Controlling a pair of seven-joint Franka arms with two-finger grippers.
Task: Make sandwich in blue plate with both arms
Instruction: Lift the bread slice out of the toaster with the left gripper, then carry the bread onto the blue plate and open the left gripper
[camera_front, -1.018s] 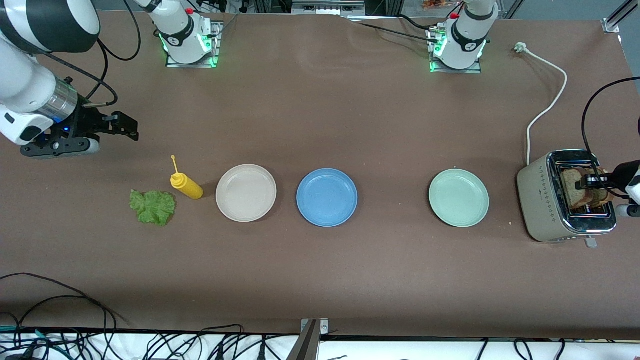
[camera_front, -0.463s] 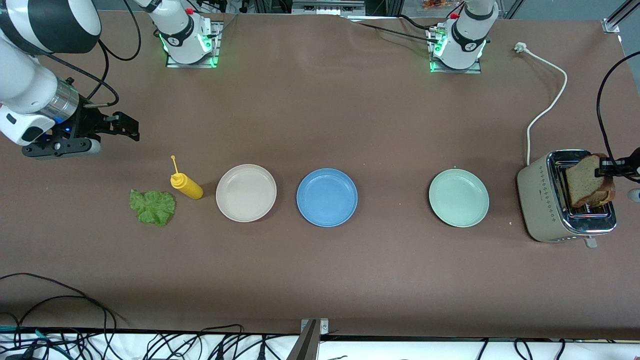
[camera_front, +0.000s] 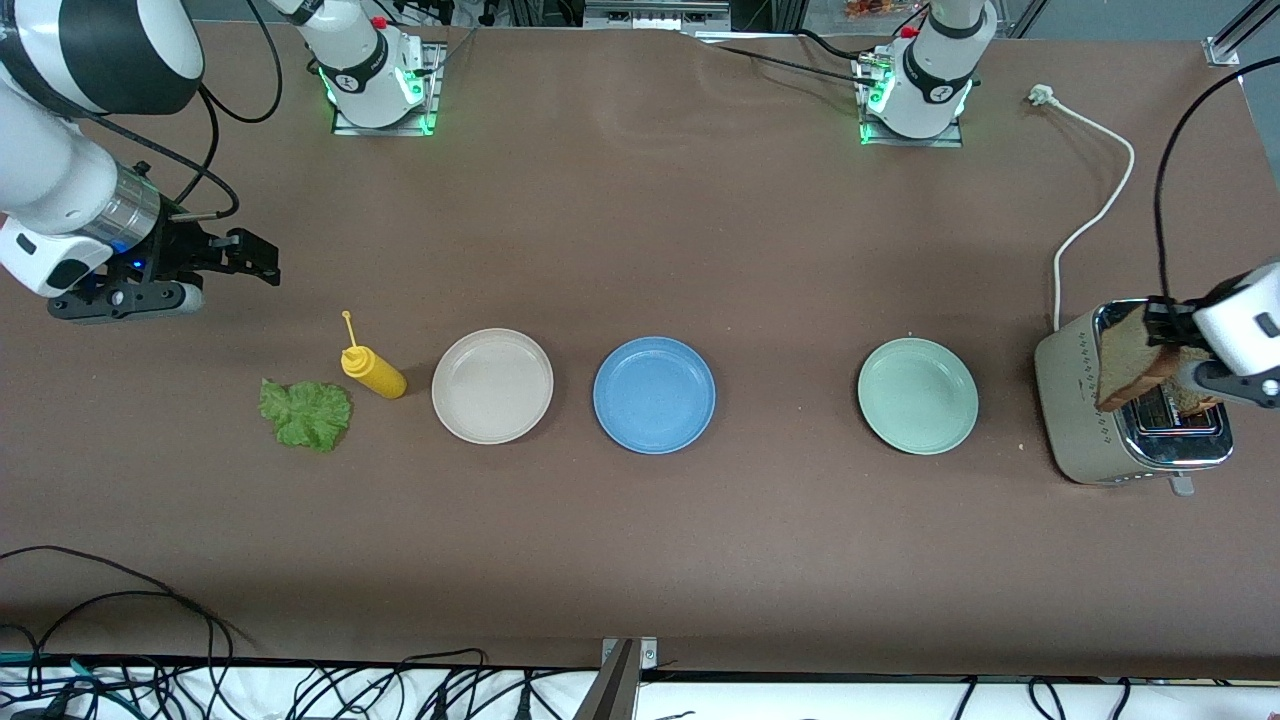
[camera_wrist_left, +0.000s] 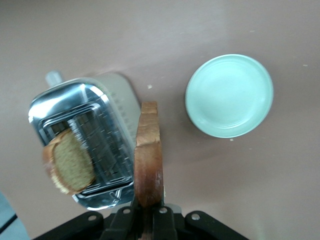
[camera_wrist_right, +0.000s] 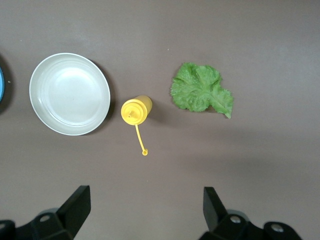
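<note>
Over table (camera_front: 640, 560), left gripper (camera_wrist_left: 148, 212) jaws clamp bread slice (camera_wrist_left: 148, 160).

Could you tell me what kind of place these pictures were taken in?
Most likely a robotics lab staged as a kitchen: two arms are bolted to a paper-covered table, with a toaster, plates such as the blue plate, and loose cables along the table's edge.

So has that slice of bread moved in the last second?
Yes. The left gripper has lifted the bread slice out of the toaster and above it.
</note>
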